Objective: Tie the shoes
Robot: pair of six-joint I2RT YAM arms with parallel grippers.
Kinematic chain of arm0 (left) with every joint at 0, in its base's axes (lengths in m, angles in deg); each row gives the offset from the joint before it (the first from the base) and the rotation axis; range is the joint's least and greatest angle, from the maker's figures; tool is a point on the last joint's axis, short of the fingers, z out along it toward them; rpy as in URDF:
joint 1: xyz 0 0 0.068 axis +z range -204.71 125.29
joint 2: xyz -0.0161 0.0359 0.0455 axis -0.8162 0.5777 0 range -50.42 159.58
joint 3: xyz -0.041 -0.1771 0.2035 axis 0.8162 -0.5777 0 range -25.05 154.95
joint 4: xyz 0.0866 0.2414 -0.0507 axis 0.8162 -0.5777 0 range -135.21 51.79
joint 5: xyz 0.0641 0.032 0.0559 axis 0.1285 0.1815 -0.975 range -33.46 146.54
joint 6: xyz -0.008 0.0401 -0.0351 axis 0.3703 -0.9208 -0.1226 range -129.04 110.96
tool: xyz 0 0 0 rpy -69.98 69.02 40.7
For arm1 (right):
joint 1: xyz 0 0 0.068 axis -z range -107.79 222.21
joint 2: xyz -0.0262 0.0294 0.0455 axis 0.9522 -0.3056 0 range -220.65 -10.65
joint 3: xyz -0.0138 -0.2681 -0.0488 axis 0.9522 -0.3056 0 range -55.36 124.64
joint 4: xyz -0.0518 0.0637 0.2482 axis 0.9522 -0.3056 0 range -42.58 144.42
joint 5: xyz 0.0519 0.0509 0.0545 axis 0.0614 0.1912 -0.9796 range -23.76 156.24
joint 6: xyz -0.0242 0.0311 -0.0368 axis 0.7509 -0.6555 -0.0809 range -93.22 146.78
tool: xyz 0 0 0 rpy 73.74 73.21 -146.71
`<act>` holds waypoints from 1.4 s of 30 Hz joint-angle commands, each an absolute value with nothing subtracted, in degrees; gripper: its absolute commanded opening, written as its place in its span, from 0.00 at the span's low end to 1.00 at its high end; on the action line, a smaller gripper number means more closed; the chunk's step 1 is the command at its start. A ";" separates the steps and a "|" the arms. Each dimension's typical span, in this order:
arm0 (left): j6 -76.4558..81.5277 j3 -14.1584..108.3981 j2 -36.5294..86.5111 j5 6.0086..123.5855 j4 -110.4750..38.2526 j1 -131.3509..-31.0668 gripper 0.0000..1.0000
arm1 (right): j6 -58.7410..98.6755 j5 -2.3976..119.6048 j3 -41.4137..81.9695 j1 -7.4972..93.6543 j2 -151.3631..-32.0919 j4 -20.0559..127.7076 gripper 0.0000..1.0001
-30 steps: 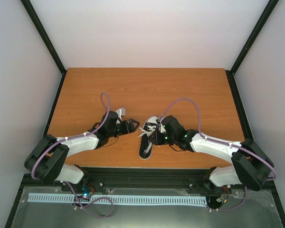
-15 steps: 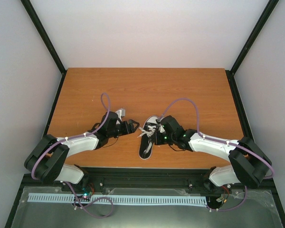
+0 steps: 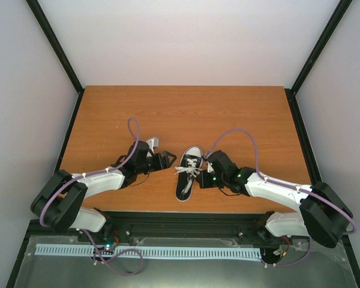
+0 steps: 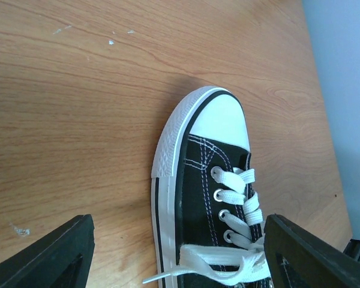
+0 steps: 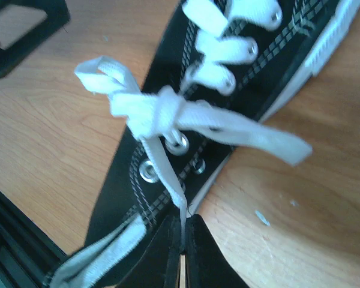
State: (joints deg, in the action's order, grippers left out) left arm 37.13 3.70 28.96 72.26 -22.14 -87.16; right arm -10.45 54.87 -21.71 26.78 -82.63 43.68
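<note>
The shoe [image 3: 186, 183], black canvas with a white toe cap, lies near the table's front edge, toe pointing away. Its white laces [image 3: 189, 167] form a knot [image 5: 162, 111] with loose loops over the eyelets. My right gripper [image 3: 200, 178] sits at the shoe's right side. In the right wrist view this gripper [image 5: 181, 240] is shut on one thin lace strand [image 5: 165, 174] running down from the knot. My left gripper [image 3: 171, 159] stands open just left of the shoe. Its fingers [image 4: 54, 255] point at the shoe [image 4: 198, 180] without touching it.
The wooden table [image 3: 186, 114] stretches far behind the shoe, with white walls and black frame posts around it. The table's front edge and a black rail [image 3: 186, 217] lie just behind the shoe's heel. The left gripper's finger [image 5: 18, 24] shows in the right wrist view's top left corner.
The right gripper has closed on the lace strand and its arm has drawn back to the right, towards the front edge. The left arm has stayed put.
</note>
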 commanded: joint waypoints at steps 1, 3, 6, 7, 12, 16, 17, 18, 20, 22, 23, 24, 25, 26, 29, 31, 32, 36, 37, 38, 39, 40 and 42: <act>35.36 4.57 29.00 74.49 -20.00 -86.70 0.79 | -11.61 52.95 -24.57 26.41 -81.34 41.94 0.03; 35.11 4.42 29.18 75.90 -19.12 -86.70 0.79 | -11.84 52.60 -25.44 26.42 -81.29 41.79 0.03; 33.97 4.22 29.74 79.26 -17.63 -86.70 0.79 | -12.59 52.45 -26.64 26.44 -81.23 41.59 0.03; 33.57 4.22 29.98 80.39 -17.28 -86.69 0.79 | -12.74 52.45 -27.00 26.42 -81.08 41.59 0.03; 32.81 3.33 30.36 83.45 -16.46 -86.71 0.77 | -12.64 53.59 -27.75 26.50 -80.20 40.33 0.03; 32.85 3.16 30.97 85.37 -16.17 -86.70 0.74 | -12.27 53.54 -28.39 26.50 -80.34 39.43 0.03; 32.99 3.28 31.16 85.95 -15.93 -86.70 0.72 | -12.22 53.46 -28.45 26.50 -80.34 39.35 0.03; 33.15 3.26 31.45 86.63 -15.38 -86.70 0.71 | -12.20 53.50 -28.47 26.50 -80.23 39.18 0.04; 33.17 3.25 32.02 88.27 -14.25 -86.70 0.69 | -12.13 53.92 -28.38 26.55 -79.70 38.87 0.08; 32.48 3.25 32.38 89.83 -13.64 -86.70 0.68 | -11.90 54.39 -28.78 26.93 -78.32 38.52 0.19; 32.08 3.30 32.55 90.79 -13.61 -86.70 0.68 | -11.43 54.19 -29.23 27.83 -77.40 38.64 0.27; 31.70 3.38 32.80 91.57 -13.61 -86.70 0.67 | -10.85 53.62 -29.78 28.98 -76.30 39.06 0.36; 31.54 3.42 32.96 91.96 -13.54 -86.70 0.66 | -10.17 52.61 -30.49 30.36 -75.23 39.77 0.47; 31.53 3.50 33.13 92.30 -13.45 -86.70 0.63 | -9.36 51.29 -31.28 31.91 -74.15 40.82 0.54; 31.80 3.72 33.90 92.73 -13.34 -86.71 0.57 | -8.06 47.04 -33.10 36.49 -71.98 45.55 0.67; 32.22 3.86 34.28 92.81 -13.01 -86.70 0.53 | -7.22 44.96 -33.19 38.38 -71.97 48.81 0.71; 32.56 3.84 34.58 92.78 -12.62 -86.70 0.51 | -6.28 44.30 -33.13 39.13 -72.69 50.63 0.71; 33.56 4.57 36.00 92.98 -11.30 -86.66 0.43 | -3.11 41.63 -32.08 41.85 -77.66 55.78 0.71; 33.84 4.78 36.28 93.19 -10.98 -86.70 0.43 | -2.25 41.13 -31.54 42.08 -79.11 56.65 0.71; 34.04 5.01 36.56 93.26 -10.75 -86.70 0.43 | -1.37 40.72 -31.03 42.23 -80.39 57.45 0.70; 34.17 5.21 36.78 93.29 -10.57 -86.70 0.43 | -0.56 40.03 -30.50 42.23 -81.68 58.14 0.69; 34.21 5.45 37.03 93.43 -10.47 -86.70 0.43 | 0.13 39.19 -30.03 42.23 -82.76 58.79 0.68; 34.29 5.83 37.42 93.44 -10.36 -86.70 0.43 | 1.13 38.18 -29.49 42.23 -84.88 59.86 0.66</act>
State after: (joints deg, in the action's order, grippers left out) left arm 33.81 3.42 36.52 92.39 -13.55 -87.16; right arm -2.95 41.95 -31.78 41.77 -81.80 54.30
